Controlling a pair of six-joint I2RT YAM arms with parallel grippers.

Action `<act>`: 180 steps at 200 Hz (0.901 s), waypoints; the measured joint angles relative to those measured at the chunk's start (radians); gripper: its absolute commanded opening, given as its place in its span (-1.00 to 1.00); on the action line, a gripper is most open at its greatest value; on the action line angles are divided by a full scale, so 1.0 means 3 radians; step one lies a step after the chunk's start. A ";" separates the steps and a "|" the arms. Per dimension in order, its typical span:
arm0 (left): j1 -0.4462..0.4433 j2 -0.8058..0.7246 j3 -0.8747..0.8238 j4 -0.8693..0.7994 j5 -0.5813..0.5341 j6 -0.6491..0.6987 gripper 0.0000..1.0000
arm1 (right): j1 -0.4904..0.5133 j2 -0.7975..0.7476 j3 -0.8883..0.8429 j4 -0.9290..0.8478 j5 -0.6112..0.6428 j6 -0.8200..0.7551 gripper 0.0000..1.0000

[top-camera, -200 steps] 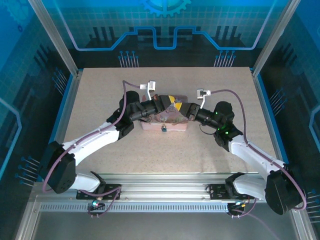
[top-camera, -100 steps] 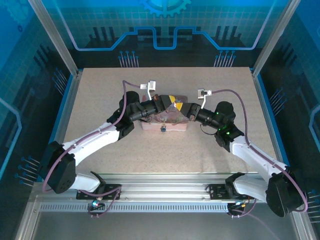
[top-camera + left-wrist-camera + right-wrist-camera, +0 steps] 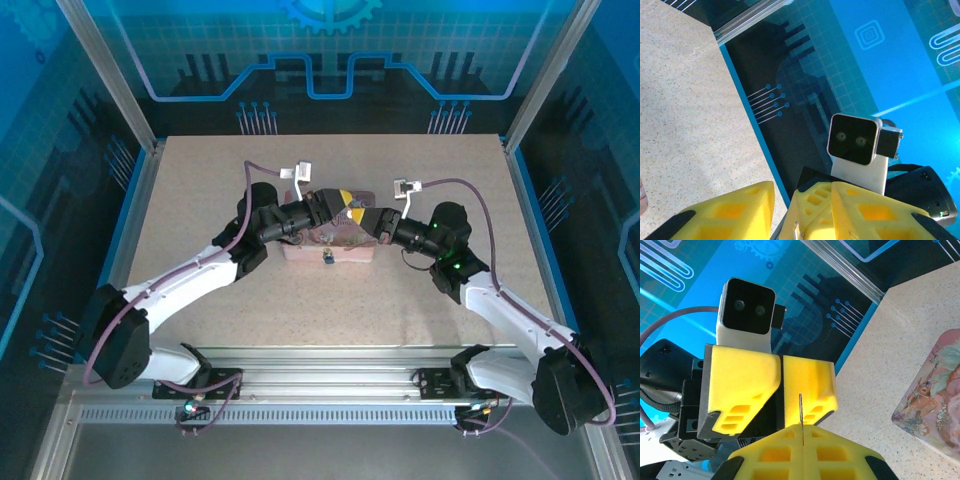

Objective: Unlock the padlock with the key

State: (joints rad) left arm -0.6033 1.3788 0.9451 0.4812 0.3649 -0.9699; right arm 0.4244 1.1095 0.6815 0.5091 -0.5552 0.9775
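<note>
At my right wrist lens, closest in, my right end effector point(image 3: 802, 435) is clenched. Its two yellow pads are pressed flat together with the key point(image 3: 800, 410) pinched in the seam, a thin metal sliver standing straight up out of the tips. Just past the key's tip, my left end effector point(image 3: 780, 390) faces me head-on. It's released, the pads a touch apart with a dark slit between them. Right above it sits the camera on my left wrist point(image 3: 747, 305), two small lenses looking back at me.

Off to the side, a corner of the pink tin point(image 3: 935, 400) lies on the speckled worktop point(image 3: 900, 340).

From the overhead camera, both my arms reach in and meet over that tin. The padlock point(image 3: 327, 257) is a tiny bluish speck at the middle of the tin's near edge, on the side toward my bases. The key is up above the tin, apart from the padlock. Beyond the worktop's far edge stands the blue printed wall point(image 3: 320, 60).
</note>
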 measured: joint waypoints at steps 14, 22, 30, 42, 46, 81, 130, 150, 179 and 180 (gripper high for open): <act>0.0008 -0.0006 0.0000 -0.0053 0.0075 0.0000 -0.17 | -0.0010 -0.0003 0.0060 -0.0060 -0.0055 -0.0043 -1.00; 0.0014 -0.0010 0.0001 -0.0094 0.0121 0.0001 -0.15 | -0.0023 -0.0003 0.0097 -0.0100 -0.0107 -0.0067 -1.00; 0.0023 -0.0018 0.0001 -0.0139 0.0173 0.0001 -0.12 | -0.0033 -0.0003 0.0141 -0.0146 -0.0159 -0.0100 -1.00; 0.0047 -0.0033 0.0006 -0.0198 0.0247 0.0006 -0.09 | -0.0053 -0.0003 0.0205 -0.0239 -0.0247 -0.0154 -1.00; 0.0060 -0.0041 0.0008 -0.0220 0.0273 0.0008 -0.09 | -0.0064 -0.0003 0.0226 -0.0281 -0.0281 -0.0175 -1.00; 0.0142 -0.0127 0.0033 -0.0383 0.0500 0.0015 -0.02 | -0.0118 -0.0003 0.0406 -0.0593 -0.0506 -0.0357 -1.00; 0.0170 -0.0150 0.0113 -0.0537 0.0734 0.0036 0.01 | -0.0154 0.0014 0.0544 -0.0908 -0.0749 -0.0549 -1.00; 0.0170 -0.0150 0.0137 -0.0543 0.0799 0.0032 -0.09 | -0.0154 0.0043 0.0551 -0.1001 -0.0820 -0.0600 -1.00; 0.0170 -0.0150 0.0160 -0.0540 0.0880 0.0027 -0.30 | -0.0154 0.0065 0.0551 -0.1105 -0.0867 -0.0651 -1.00; 0.0170 -0.0150 0.0160 -0.0539 0.0881 0.0028 -0.31 | -0.0154 0.0065 0.0551 -0.1111 -0.0870 -0.0656 -1.00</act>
State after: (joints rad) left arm -0.5522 1.3338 0.9932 0.3195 0.6292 -0.9615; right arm 0.3782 1.1290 0.8467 0.1757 -0.8162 0.7807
